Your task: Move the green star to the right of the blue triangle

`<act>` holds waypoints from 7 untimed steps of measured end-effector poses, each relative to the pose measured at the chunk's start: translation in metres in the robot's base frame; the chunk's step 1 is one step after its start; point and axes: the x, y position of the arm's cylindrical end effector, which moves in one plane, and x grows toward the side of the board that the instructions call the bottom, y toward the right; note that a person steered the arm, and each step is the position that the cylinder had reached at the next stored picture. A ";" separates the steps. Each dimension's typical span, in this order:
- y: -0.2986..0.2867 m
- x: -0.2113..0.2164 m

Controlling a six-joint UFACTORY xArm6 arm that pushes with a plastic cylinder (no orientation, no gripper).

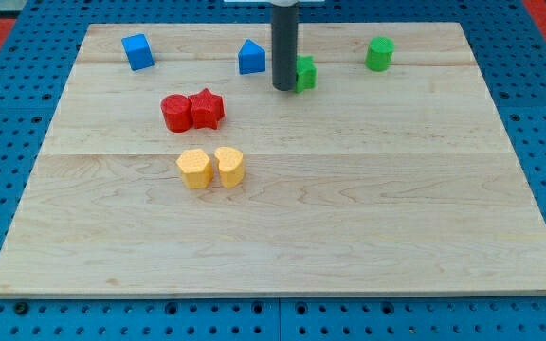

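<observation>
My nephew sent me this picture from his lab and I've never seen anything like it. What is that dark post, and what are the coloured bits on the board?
The dark post is a robot arm's rod; it has no fingers and holds nothing. My tip slides on the wooden board and pushes blocks. One camera looks down at the board. My tip sits between the blue triangle on its left and the green star, which it touches. Also there: a blue cube, another green block, two red blocks touching and two yellow blocks side by side.

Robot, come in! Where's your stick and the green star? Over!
My tip touching green star, its left side. Star sits right of blue triangle. My tip between them.
</observation>
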 end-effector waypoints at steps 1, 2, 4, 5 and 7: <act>0.001 0.004; 0.025 0.008; 0.035 -0.007; 0.035 -0.021; 0.043 -0.033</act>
